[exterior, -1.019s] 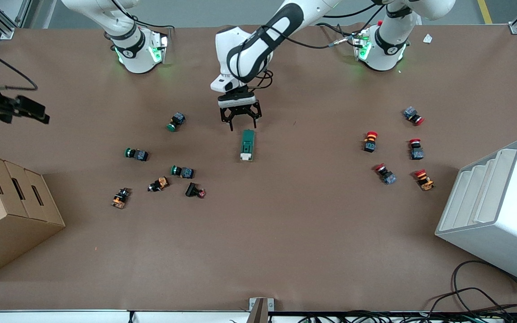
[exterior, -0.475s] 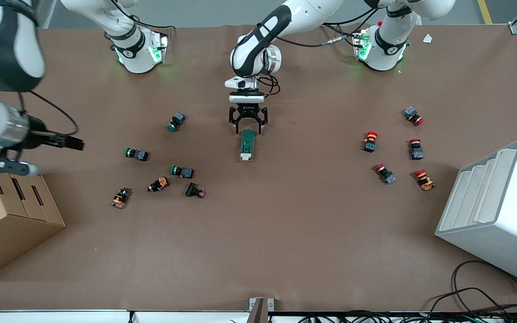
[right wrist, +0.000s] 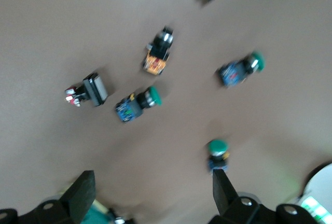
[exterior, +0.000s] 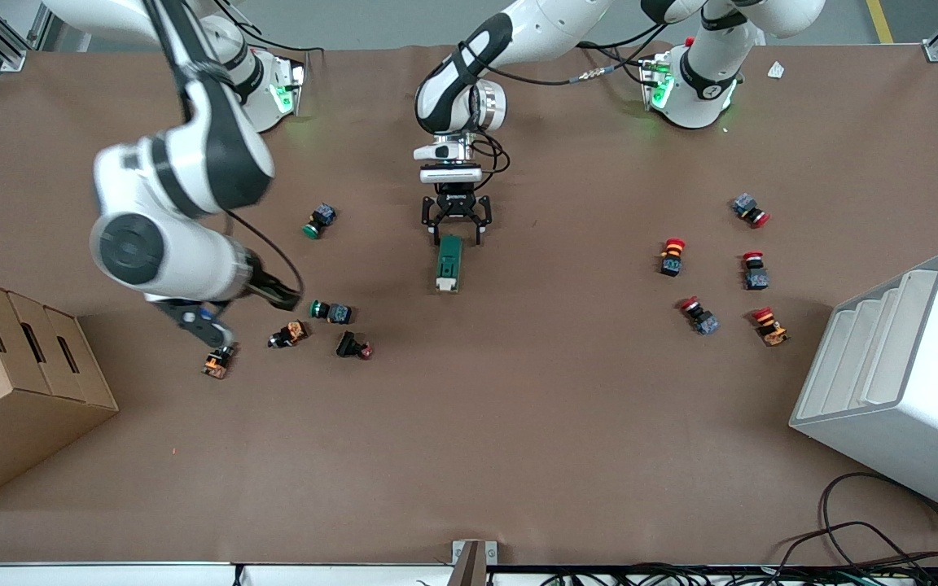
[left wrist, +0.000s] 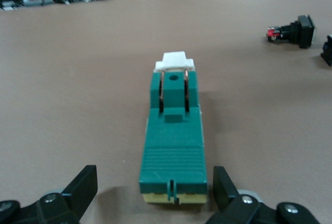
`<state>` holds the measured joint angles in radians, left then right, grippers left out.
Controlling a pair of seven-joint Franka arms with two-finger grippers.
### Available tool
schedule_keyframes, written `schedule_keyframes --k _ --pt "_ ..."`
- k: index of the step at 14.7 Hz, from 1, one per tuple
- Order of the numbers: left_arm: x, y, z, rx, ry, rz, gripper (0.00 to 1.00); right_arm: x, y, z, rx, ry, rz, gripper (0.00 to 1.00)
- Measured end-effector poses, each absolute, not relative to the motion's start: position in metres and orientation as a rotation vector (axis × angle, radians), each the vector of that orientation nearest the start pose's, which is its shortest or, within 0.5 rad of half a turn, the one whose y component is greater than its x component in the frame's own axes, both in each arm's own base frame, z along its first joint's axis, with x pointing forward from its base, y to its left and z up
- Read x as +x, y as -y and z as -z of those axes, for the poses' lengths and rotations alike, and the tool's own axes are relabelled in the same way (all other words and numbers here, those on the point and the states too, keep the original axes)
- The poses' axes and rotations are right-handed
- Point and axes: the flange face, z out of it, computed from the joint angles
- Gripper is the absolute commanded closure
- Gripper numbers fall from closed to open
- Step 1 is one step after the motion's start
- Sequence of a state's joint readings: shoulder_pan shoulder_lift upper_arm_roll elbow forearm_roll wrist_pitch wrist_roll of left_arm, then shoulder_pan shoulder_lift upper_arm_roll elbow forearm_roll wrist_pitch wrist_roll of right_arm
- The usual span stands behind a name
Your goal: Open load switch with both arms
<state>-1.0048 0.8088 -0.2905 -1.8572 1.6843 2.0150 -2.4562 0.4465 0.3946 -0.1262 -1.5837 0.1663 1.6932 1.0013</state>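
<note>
The load switch (exterior: 449, 262) lies flat near the table's middle, a dark-green block with its white handle (exterior: 444, 284) at the end nearer the front camera. My left gripper (exterior: 458, 236) is open and low at the switch's green end. In the left wrist view its fingers (left wrist: 83, 189) stand either side of the switch (left wrist: 174, 146) without touching it. My right gripper (exterior: 280, 293) hangs over the cluster of push-buttons toward the right arm's end. It is open with nothing between its fingers (right wrist: 82, 194).
Green, orange and black-red push-buttons (exterior: 330, 311) lie under and around the right arm. Several red-capped buttons (exterior: 671, 256) sit toward the left arm's end. A cardboard box (exterior: 21, 382) and a white bin (exterior: 900, 382) stand at the table's two ends.
The right arm has swung in from the table's edge to above the push-button cluster. The left gripper has shifted and come down to straddle the switch's green end.
</note>
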Motion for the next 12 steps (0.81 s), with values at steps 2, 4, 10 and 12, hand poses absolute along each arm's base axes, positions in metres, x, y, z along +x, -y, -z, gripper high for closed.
schedule_keyframes --k 2,4,10,12 --pt "0.221 0.566 -0.081 -2.664 -0.084 1.553 0.01 0.601 -0.26 -0.366 -2.913 -1.323 -0.508 0.0" --pt "0.222 0.57 -0.078 -2.664 -0.053 1.57 0.01 0.602 -0.3 -0.34 -2.862 -1.482 -0.532 0.0" --pt "0.223 0.575 -0.075 -2.711 0.02 1.649 0.01 0.578 -0.403 -0.251 -2.664 -1.888 -0.522 0.0" --pt "0.223 0.575 -0.075 -2.711 0.018 1.651 0.01 0.567 -0.421 -0.223 -2.616 -1.965 -0.541 0.0"
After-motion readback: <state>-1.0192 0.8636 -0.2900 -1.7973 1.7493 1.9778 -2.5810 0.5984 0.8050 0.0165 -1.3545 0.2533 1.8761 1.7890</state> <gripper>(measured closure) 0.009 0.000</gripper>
